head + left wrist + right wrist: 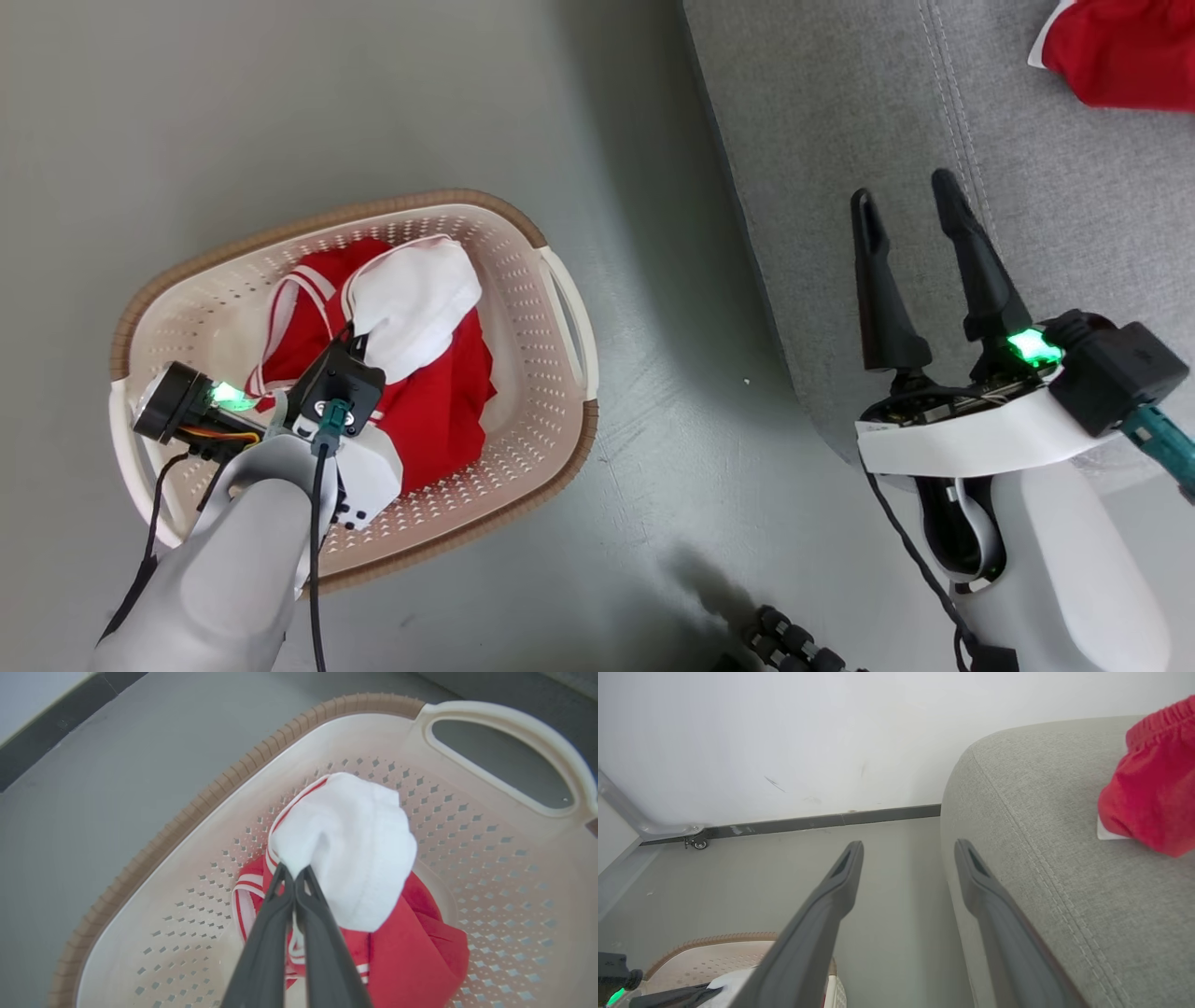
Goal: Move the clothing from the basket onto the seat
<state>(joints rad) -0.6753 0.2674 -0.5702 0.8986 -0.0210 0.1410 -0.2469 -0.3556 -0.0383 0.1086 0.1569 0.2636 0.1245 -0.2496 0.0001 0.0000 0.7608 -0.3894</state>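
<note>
The cream basket (567,313) stands on the floor at the left, with red and white clothing (439,401) bunched inside it. My left gripper (355,334) reaches down into the basket and is shut on a white fold of that clothing (355,849), its fingertips (280,877) pinched together at the fabric's edge. My right gripper (903,189) hovers open over the front edge of the grey seat (840,112), nothing between its fingers. Another red garment (1120,51) lies on the seat at the far right, also seen as the red garment (1153,793) beyond my right gripper (909,847).
Grey floor (672,420) separates the basket from the seat's rounded edge (1064,835). A white wall with a dark skirting board (808,822) runs behind, with a small caster (698,843) at its foot. A dark ribbed cable (794,646) lies near my base.
</note>
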